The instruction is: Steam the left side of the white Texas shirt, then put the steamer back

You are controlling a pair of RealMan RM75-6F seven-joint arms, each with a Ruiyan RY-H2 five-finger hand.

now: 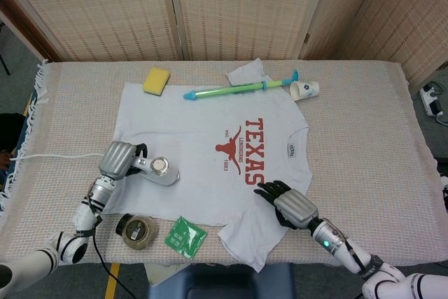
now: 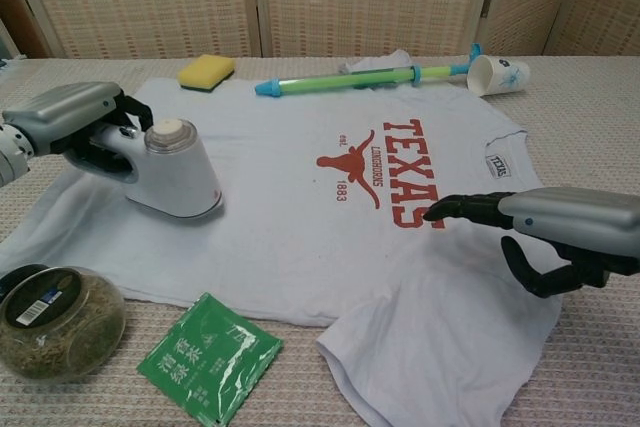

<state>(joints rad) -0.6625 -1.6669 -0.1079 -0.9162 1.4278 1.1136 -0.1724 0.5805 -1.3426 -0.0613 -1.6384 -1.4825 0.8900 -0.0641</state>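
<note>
My left hand (image 2: 70, 122) grips the steamer (image 2: 170, 172) flat on the white Texas shirt (image 2: 300, 217), near its left hem: steaming is underway, and next I must sweep on evenly. My right hand (image 2: 560, 232) rests spread, empty, beside "TEXAS LONGHORNS 1883".

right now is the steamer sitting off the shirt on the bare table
No, the steamer sits on the shirt near its bottom hem, with the left hand holding its handle.
</note>
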